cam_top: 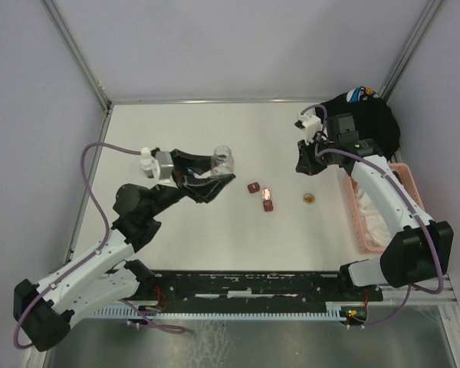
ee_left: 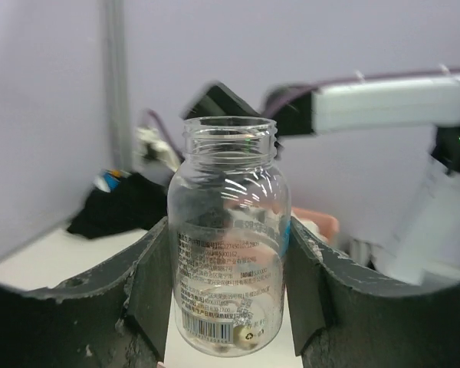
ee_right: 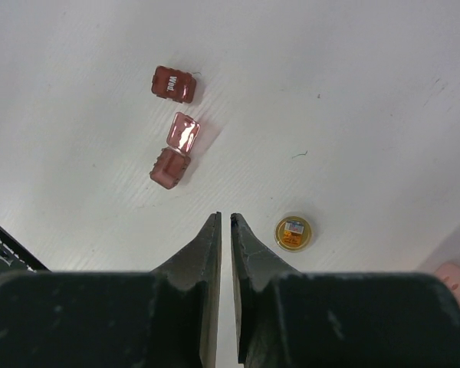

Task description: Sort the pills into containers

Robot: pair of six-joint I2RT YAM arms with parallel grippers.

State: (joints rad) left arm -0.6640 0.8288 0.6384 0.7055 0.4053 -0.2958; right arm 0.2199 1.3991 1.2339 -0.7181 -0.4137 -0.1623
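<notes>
One uncapped clear glass vial (ee_left: 230, 215) sits clamped upright in your left hand (ee_left: 228, 303), mouth up presumably for filling, while your right hand (ee_right: 225, 230) hovers nearly closed, empty.

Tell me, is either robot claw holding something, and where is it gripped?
The left gripper holds the clear vial, one finger on each side of its labelled lower body. The right gripper holds nothing; its jaws are almost closed above the table.

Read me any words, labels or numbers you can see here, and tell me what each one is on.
Clear vial: printed label with a barcode and a recycling sign; text too small to read.
Lone dark-red box: white lettering, too blurred to read.
Amber lid: sticker, unreadable.
</notes>
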